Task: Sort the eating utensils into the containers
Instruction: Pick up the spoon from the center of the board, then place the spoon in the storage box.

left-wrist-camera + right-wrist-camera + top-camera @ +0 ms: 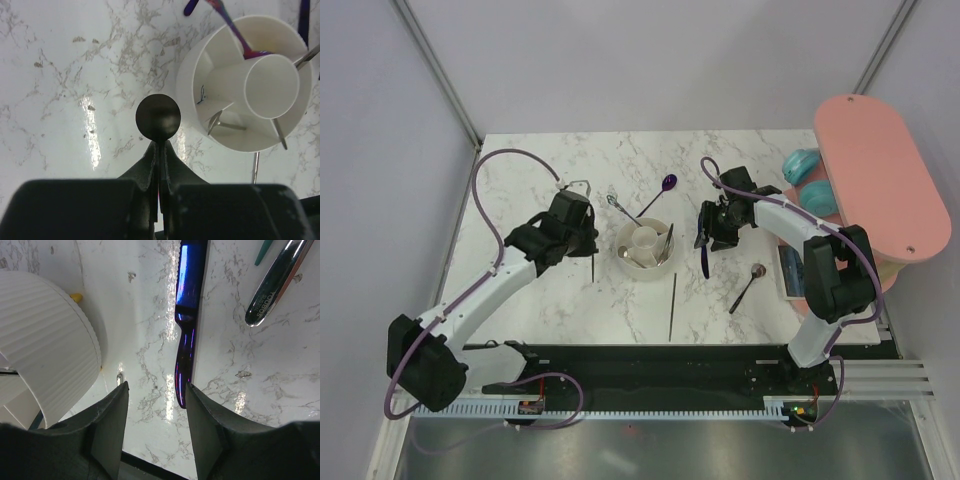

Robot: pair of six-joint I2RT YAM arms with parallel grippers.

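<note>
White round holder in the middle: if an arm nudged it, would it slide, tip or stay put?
It looks like thin plastic, so the holder is probably light and would likely slide on the glossy marble table. It is wide and low, so tipping seems unlikely. The cutlery leaning in it might rattle or shift.

One marking can be read: light capitals stamped near the rounded end of a dark, shiny utensil handle (274, 286), at the upper right of the right wrist view, just right of the blue-handled utensil (187, 305). It looks like TOBBOS (the letters are small and run lengthwise along the handle, so the spelling is unsure).
</note>
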